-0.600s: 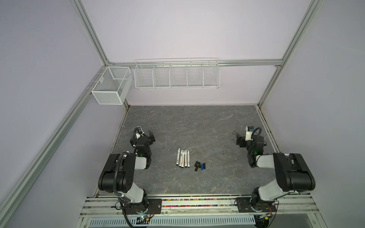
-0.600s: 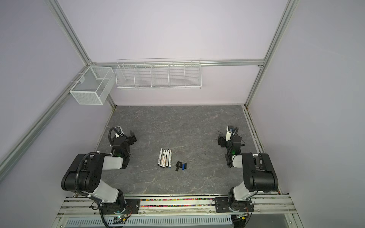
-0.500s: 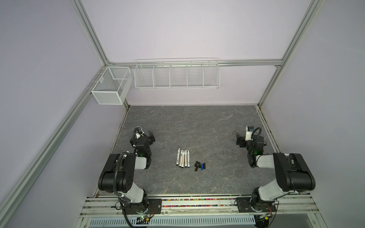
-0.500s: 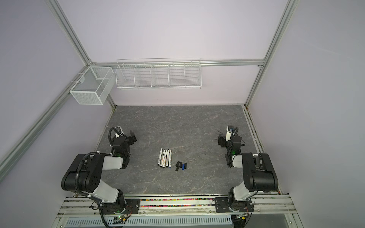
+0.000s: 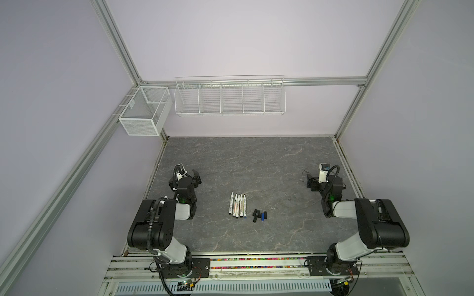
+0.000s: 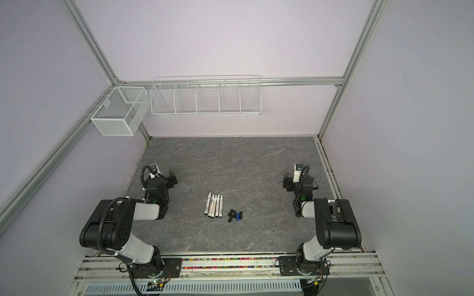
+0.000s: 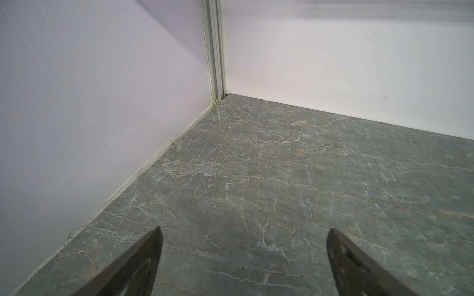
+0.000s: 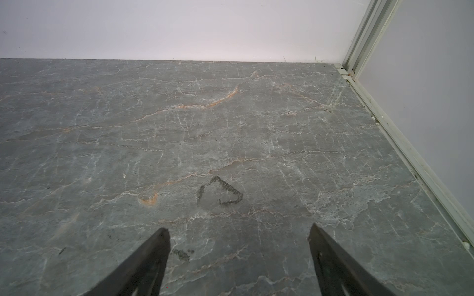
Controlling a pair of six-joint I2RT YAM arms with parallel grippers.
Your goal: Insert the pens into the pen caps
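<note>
We see the five pens point(image 5: 237, 205) point(image 6: 214, 205) lying side by side in a tight row on the grey stone-patterned table point(image 5: 243, 159), a little in front of its middle, tips toward the far wall. The one at the right end of the row has a blue end; the rest are black-ended. Just to their right sit the pen caps point(image 5: 259, 216) point(image 6: 234, 216) in a close cluster of four black and one blue. None of them is on a pen.

Both arms are folded back at the table's sides, well apart from the pens. The left gripper point(image 5: 195, 177) point(image 7: 244, 229) is near the left wall, its jaws spread wide with only bare table between them. The right gripper point(image 5: 310, 183) point(image 8: 238, 228) is the same near the right wall: jaws apart and empty, with a dark scribble point(image 8: 220, 191) on the table just beyond them.

On the far wall we make out a white wire rack point(image 5: 229, 98), and beside it a mesh box point(image 5: 143, 112).
</note>
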